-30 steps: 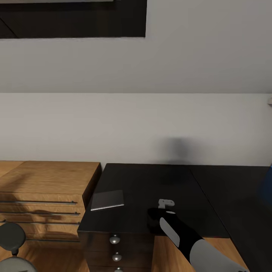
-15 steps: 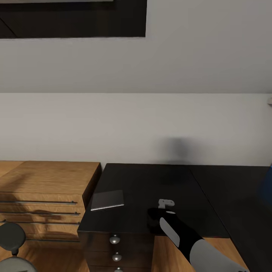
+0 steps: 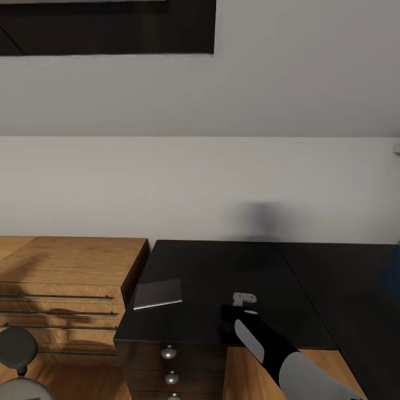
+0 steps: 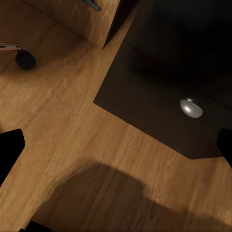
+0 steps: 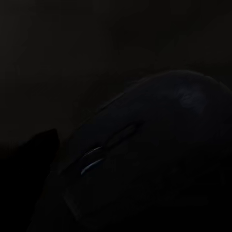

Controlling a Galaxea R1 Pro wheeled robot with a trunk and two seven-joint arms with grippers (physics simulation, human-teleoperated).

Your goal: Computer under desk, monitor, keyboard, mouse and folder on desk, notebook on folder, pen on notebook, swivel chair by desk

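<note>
The mouse (image 5: 150, 154) shows very close in the right wrist view, dark and rounded with a faint wheel slit, lying on the black desk (image 3: 222, 266). From the head view the right gripper (image 3: 236, 319) hangs over the desk's near edge at about 5 o'clock of the picture; whether its fingers are spread or pinching cannot be told. The notebook (image 3: 159, 294) lies flat on the desk at 9 o'clock of that gripper, apart from it. The left wrist view looks at wood floor (image 4: 72, 145), a drawer front with a silver knob (image 4: 191, 108), and a chair caster (image 4: 24, 59); the left gripper's fingertips (image 4: 9, 152) stand wide apart.
</note>
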